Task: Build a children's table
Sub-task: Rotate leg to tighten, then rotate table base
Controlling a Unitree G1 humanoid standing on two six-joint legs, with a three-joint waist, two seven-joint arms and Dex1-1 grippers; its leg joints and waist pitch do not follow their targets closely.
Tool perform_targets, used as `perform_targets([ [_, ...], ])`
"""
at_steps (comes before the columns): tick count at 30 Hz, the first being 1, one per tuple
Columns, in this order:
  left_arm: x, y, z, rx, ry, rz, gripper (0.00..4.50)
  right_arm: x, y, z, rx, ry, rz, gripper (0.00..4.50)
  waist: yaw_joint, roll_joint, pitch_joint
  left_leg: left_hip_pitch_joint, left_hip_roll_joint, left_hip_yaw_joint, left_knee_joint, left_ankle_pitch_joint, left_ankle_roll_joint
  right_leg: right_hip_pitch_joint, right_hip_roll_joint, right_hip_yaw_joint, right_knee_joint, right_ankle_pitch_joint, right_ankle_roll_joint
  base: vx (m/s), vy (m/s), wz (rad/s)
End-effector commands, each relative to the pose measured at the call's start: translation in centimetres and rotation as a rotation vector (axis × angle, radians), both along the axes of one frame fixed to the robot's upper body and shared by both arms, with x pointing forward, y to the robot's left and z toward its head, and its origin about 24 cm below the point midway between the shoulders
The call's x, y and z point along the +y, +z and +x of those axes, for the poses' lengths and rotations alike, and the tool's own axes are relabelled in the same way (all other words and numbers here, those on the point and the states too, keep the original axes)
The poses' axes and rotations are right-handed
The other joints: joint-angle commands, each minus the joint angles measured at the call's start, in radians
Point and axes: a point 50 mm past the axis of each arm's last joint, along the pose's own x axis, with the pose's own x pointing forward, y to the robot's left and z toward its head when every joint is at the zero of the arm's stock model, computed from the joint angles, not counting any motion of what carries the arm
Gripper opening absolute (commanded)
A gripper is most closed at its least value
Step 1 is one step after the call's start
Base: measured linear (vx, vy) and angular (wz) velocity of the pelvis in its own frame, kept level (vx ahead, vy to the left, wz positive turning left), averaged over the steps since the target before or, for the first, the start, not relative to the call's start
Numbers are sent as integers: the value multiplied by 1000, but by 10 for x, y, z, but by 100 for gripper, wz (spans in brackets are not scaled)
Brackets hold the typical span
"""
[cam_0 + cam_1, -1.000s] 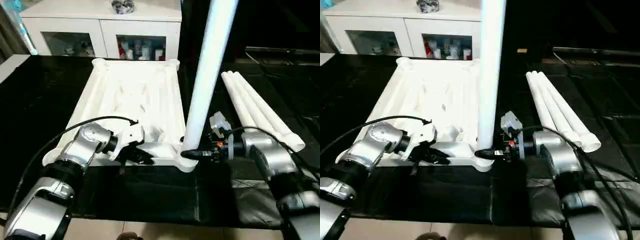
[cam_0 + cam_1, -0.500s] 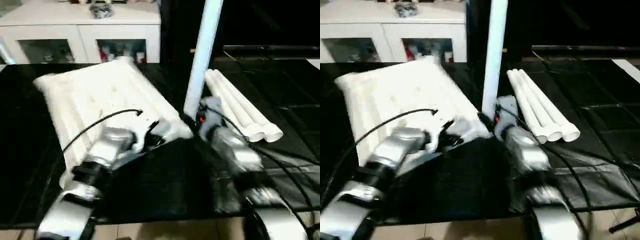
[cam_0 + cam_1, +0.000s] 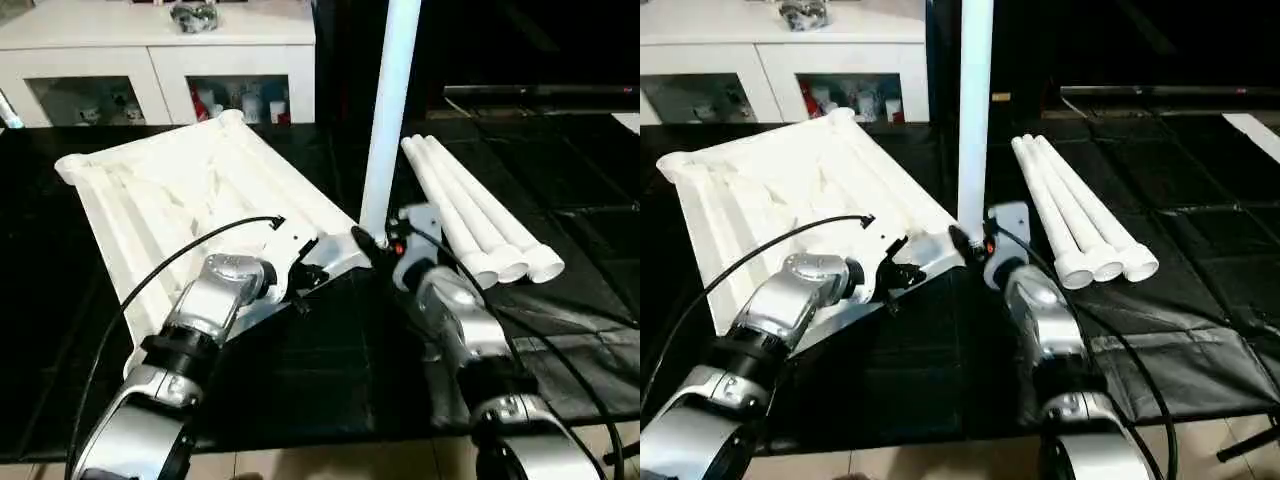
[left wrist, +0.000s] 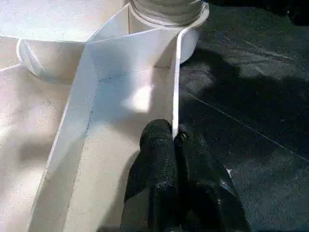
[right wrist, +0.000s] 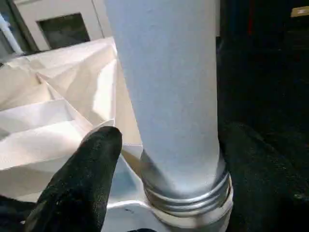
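The children's table top (image 3: 170,190) lies upside down and askew on the black mat, ribs up. One white leg (image 3: 390,100) stands upright in its near right corner socket (image 5: 188,203). Three more legs (image 3: 470,215) lie side by side on the mat to the right. My left gripper (image 4: 173,140) is shut on the thin rim of the top's near edge, close to that corner. My right gripper (image 3: 368,242) is at the base of the upright leg. One of its fingers (image 5: 91,169) stands a little off the leg, and the other is on its right side, dark against the dark mat.
A white glass-door cabinet (image 3: 160,60) stands behind the mat. The black mat (image 3: 330,370) ends at a pale floor strip near my body. Cables run along both forearms.
The table top has swung round on the mat with its far end going left, carrying the upright leg. My right fingers have widened off the leg's base. The camera has also shifted.
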Motion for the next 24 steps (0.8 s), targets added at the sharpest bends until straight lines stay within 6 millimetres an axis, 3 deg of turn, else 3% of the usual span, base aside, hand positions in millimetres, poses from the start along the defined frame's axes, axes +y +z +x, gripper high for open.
perform_targets([
  [1, -16, 31, 6, -163, -78, -63, 0, 3, -8, -12, -20, 90, -48, 382, 7, 3, -67, 9, 63, -26, -62, -152, 78, 61, -111, 70, -82, -215, -146, 0, 0, 0],
  [2, -16, 31, 6, -163, -78, -63, 0, 3, -8, -12, -20, 90, -48, 391, 11, 1, -70, 6, 63, -26, -61, -133, 83, 64, -110, 70, -79, -193, -140, 0, 0, 0],
  [3, -16, 31, 7, -176, -71, -51, 0, -11, -3, -16, -95, 88, -89, 403, 14, 0, -70, 5, 64, -26, -60, -123, 89, 62, -110, 70, -79, -175, -143, 0, 0, 0],
  [6, -15, 34, 10, -192, -58, -55, 0, -32, 3, -25, -86, 121, -91, 422, 19, -2, -70, 4, 62, -26, -58, -112, 107, 66, -108, 68, -77, -166, -143, 0, 0, 0],
  [9, -14, 37, 9, -187, -62, -87, 54, -45, 9, -32, -92, 152, -126, 426, 23, -5, -68, 1, 58, -25, -56, -111, 117, 67, -108, 66, -83, -204, -127, 0, 0, 0],
  [10, -14, 37, 9, -187, -62, -87, 54, -45, 9, -32, -92, 152, -126, 426, 28, -3, -70, 5, 60, -24, -54, -111, 116, 65, -109, 66, -84, -208, -123, 0, 0, 0],
  [11, -14, 40, 8, -190, -79, -95, 57, -47, 10, -35, -85, 178, -132, 426, 27, -9, -68, 3, 64, -25, -57, -109, 116, 62, -108, 67, -84, -208, -130, 0, 0, 0],
  [14, -9, 49, 8, -218, -82, -136, 90, -45, 12, -44, -76, 259, -139, 426, 30, -11, -67, 3, 65, -26, -57, -113, 119, 64, -108, 66, -82, -214, -126, 0, 0, 0],
  [16, -6, 52, 8, -227, -79, -148, 93, -44, 12, -46, -70, 278, -139, 426, 26, -15, -65, -1, 59, -24, -56, -117, 119, 64, -107, 64, -86, -243, -116, 0, 0, 0],
  [17, 2, 61, 9, -245, -60, -168, 93, -40, 11, -48, -58, 295, -144, 426, 26, -20, -64, 1, 57, -23, -56, -118, 116, 62, -106, 64, -89, -268, -107, 0, 0, 0],
  [18, 7, 66, 10, -256, -49, -178, 93, -37, 10, -49, -49, 303, -146, 426, 28, -14, -66, 0, 58, -24, -56, -110, 111, 62, -107, 64, -87, -272, -107, 0, 0, 0],
  [19, 19, 73, 12, -271, -20, -166, 93, -31, 9, -50, -42, 321, -151, 426, 26, -18, -65, -1, 59, -25, -57, -108, 108, 62, -106, 64, -85, -269, -107, 0, 0, 0],
  [22, 27, 77, 13, -280, 0, -154, 93, -28, 8, -50, -38, 334, -153, 426, 20, -11, -62, 6, 60, -25, -59, -133, 95, 56, -105, 64, -88, -292, -102, 0, 0, 0],
  [24, 67, 83, 21, -318, 125, 6, 93, -15, 5, -50, -3, 356, -179, 426, 24, -8, -63, 7, 62, -27, -62, -131, 86, 54, -101, 65, -84, -283, -101, 0, 0, 0],
])
